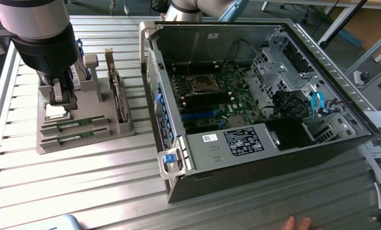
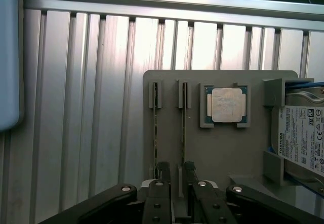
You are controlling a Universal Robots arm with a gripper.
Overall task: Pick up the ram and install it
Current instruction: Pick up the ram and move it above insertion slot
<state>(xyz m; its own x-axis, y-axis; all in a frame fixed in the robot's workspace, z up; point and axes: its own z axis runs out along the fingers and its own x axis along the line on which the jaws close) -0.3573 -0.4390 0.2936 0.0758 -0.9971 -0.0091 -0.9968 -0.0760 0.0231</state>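
Observation:
Two green ram sticks lie on edge in slots of a grey holder (image 1: 82, 146): one ram (image 1: 72, 123) and a second (image 1: 72, 137) beside it. In the wrist view they appear as thin edges, one ram (image 2: 155, 123) farther from the CPU and another (image 2: 183, 123) nearer to it. My gripper (image 1: 58, 103) hangs just above the holder, near the sticks' far ends. In the wrist view the gripper (image 2: 176, 176) is open with a gap between its fingers (image 2: 163, 172), which sit at the end of the stick nearer the CPU. Nothing is held.
A CPU (image 2: 227, 105) and a hard drive (image 2: 304, 138) also sit on the holder, and a dark expansion card (image 1: 118, 100) stands upright in it. The open computer case (image 1: 241, 86) with its motherboard lies at the exterior view's right. A hand (image 1: 299, 223) shows at the bottom edge.

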